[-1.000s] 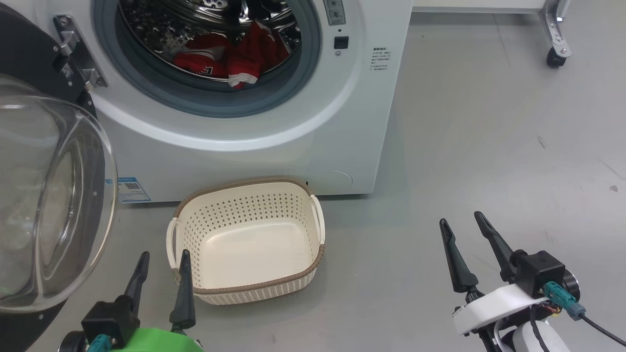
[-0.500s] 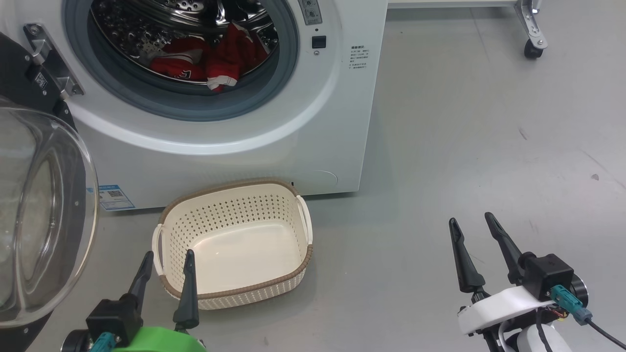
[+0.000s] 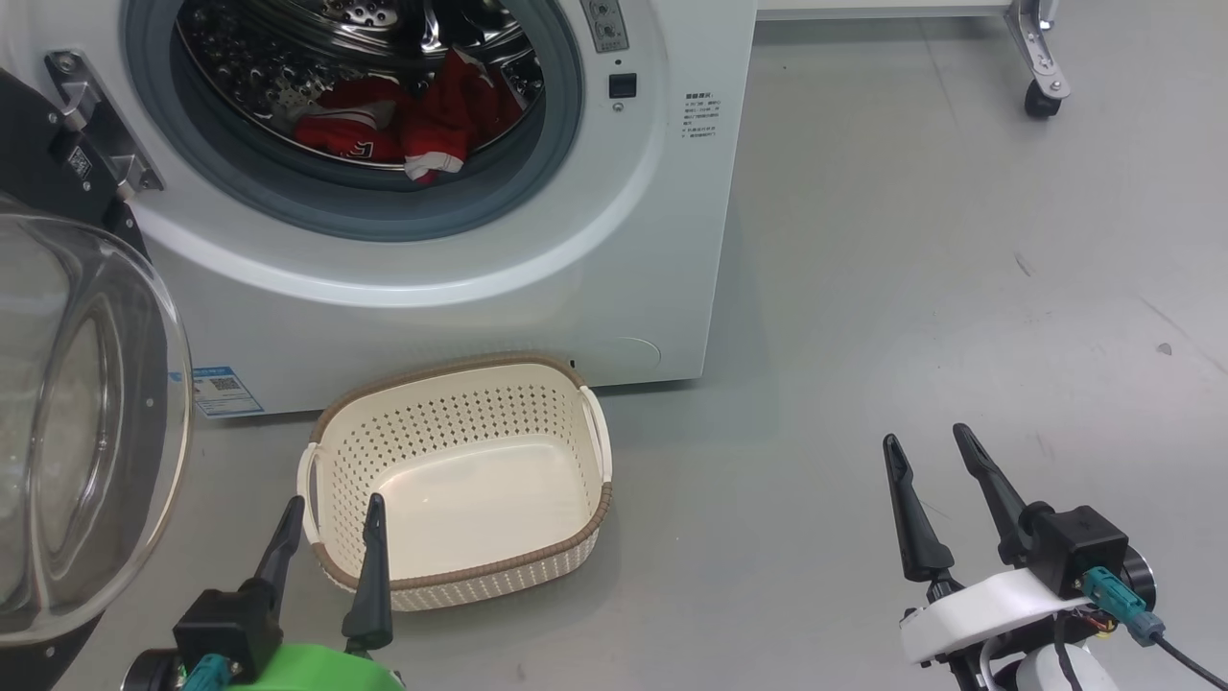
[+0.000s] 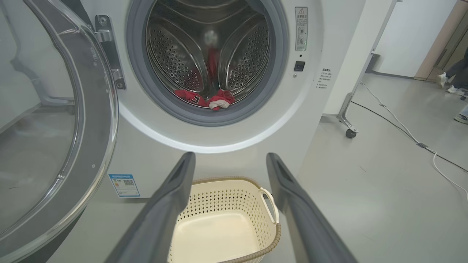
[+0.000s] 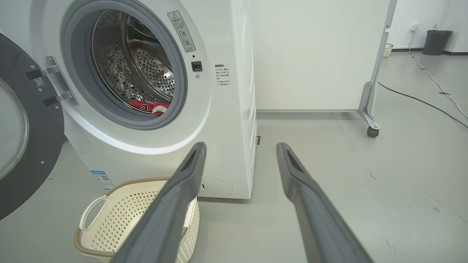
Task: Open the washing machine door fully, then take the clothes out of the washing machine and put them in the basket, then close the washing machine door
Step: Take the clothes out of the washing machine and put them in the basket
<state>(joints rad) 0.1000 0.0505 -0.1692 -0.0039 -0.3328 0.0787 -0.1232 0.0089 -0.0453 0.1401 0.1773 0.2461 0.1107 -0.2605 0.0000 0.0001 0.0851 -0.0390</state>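
head view: the dimpled steel drum (image 3: 278, 67) of the washing machine (image 3: 460, 288) holds the clothes (image 3: 403, 130), a crumpled red heap with white trim, low behind the grey rubber gasket (image 3: 568, 125). the basket (image 3: 451, 422), cream perforated plastic with a brown woven-look rim, stands empty on the floor (image 3: 863, 288) just before the machine. the washing machine door (image 3: 86, 413), a bulging clear bowl, hangs open at left. left gripper (image 3: 334, 504) and right gripper (image 3: 929, 437) are spread wide, holding nothing.

left wrist view: clothes lie at the drum's front lip.

right wrist view: the basket's looped white handle shows.
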